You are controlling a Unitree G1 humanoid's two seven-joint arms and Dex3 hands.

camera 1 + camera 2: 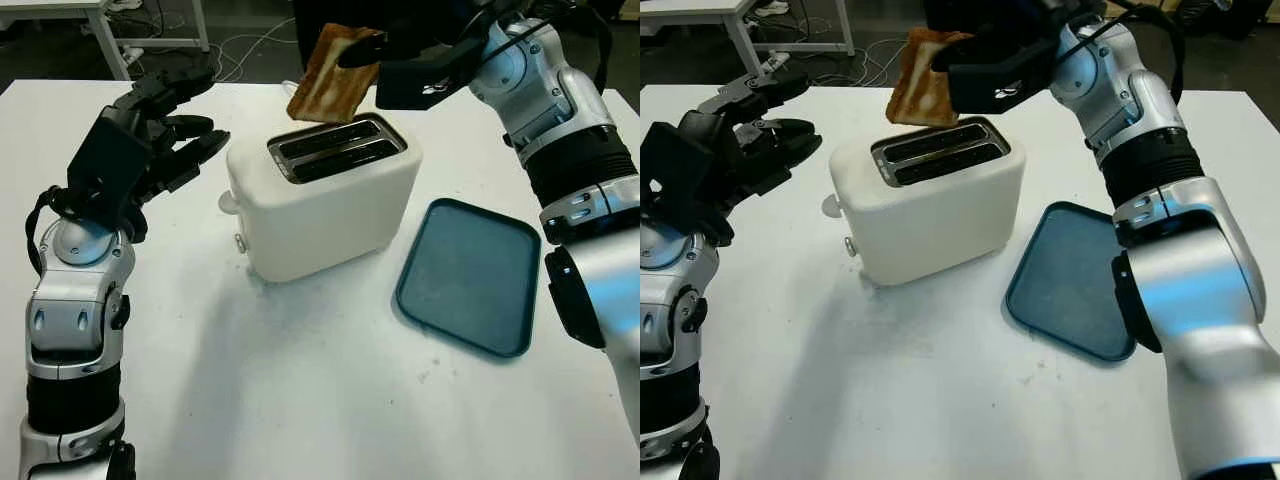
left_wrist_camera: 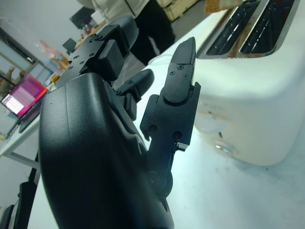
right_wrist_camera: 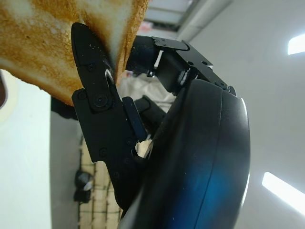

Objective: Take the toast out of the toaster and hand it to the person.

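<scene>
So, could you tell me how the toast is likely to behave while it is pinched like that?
The toast keeps its shape above the toaster, so probably stiff and light. The right robot hand pinches one edge; browned bread may crumble or pivot there.

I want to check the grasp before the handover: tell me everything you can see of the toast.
The browned, roughly square slice of toast, with paler patches on its face, hangs tilted in the air just above the white two-slot toaster, clear of the slots. The right hand pinches one edge between its black fingers. Nothing else touches it.
</scene>
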